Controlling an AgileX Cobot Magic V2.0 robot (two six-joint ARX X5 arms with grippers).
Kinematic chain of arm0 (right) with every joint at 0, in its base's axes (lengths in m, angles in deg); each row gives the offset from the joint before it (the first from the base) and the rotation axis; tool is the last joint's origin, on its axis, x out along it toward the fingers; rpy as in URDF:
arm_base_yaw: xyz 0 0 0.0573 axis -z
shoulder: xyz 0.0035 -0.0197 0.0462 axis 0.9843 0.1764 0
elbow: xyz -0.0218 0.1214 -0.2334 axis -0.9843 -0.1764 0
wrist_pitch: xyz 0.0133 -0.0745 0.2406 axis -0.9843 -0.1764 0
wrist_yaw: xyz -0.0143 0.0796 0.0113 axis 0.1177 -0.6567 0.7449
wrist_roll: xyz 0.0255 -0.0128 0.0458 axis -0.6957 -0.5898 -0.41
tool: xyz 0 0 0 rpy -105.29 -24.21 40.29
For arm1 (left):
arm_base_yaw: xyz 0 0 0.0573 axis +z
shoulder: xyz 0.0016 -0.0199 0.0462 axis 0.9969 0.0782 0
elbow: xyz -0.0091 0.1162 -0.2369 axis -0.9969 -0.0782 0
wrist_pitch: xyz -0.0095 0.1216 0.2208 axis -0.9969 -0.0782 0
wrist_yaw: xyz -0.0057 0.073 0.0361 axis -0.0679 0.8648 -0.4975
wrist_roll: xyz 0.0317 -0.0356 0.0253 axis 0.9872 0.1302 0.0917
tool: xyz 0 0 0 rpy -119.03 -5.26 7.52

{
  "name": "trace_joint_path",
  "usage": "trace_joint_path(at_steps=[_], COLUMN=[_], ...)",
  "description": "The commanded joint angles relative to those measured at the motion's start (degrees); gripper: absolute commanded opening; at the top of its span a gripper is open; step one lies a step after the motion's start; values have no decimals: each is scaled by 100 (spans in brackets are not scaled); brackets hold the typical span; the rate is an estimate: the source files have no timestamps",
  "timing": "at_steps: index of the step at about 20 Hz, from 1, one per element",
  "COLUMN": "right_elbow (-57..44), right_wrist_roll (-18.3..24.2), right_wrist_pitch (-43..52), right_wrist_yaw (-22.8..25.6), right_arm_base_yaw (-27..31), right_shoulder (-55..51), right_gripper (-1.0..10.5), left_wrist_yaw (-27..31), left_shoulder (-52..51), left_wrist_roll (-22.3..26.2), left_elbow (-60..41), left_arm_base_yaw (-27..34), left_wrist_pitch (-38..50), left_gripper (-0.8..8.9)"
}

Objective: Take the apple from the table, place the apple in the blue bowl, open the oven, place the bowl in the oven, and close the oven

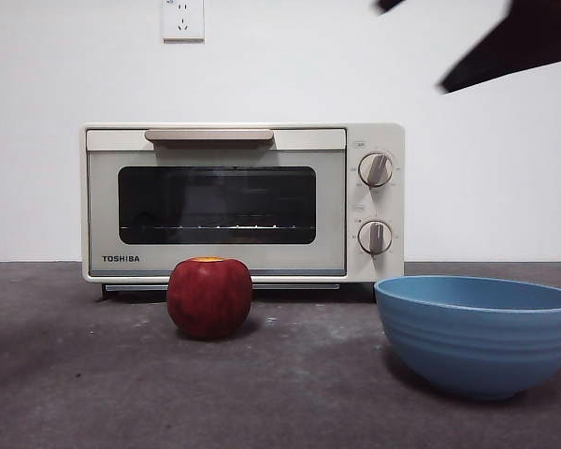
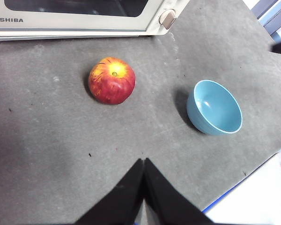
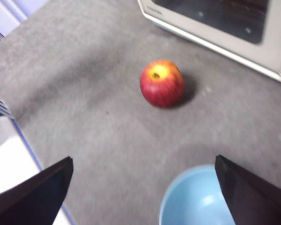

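Front view: round dark red apple [image 1: 209,297] on grey table [image 1: 75,374], at 9 o'clock from empty matte blue bowl [image 1: 478,335].
Oven: cream-white toaster oven [image 1: 243,202] door closed.
Right gripper [image 3: 143,190]: jaws spread wide, empty, above bowl.
Left gripper [image 2: 143,161]: jaws pressed together, empty.
Progress: nothing done; every step remains.

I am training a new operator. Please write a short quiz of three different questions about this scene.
1. True or false: the apple already lies in the blue bowl.
2. The oven door is: A) open B) closed.
3. Which gripper has its jaws spread wide?

Key:
1. False; it sits on the table.
2. B.
3. The right gripper, above the bowl; the left gripper is shut.
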Motion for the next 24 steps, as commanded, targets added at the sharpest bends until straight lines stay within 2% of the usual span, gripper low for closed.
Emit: trace_joint_path(at_steps=[1, 5, 13, 18, 24], right_elbow=[227, 962, 2614, 3003, 3005], right_wrist_roll=[-295, -321, -352, -350, -372], right_wrist_pitch=[487, 804, 802, 848, 1064], right_wrist_yaw=[197, 682, 1075, 1633, 1738], right_arm_base_yaw=[-352, -787, -1169, -1209, -1239], right_shoulder=[612, 1987, 4284, 4957, 5329], right_gripper=[483, 483, 484, 484, 484], left_wrist_yaw=[-9, -9, -9, -9, -7], left_shoulder=[33, 33, 33, 33, 59], left_wrist_roll=[85, 85, 85, 83, 87], left_elbow=[101, 101, 101, 101, 101], left_arm_base_yaw=[-13, -13, -13, -13, -13], left_wrist_pitch=[74, 81, 127, 238, 280], left_gripper=[7, 7, 7, 7, 7])
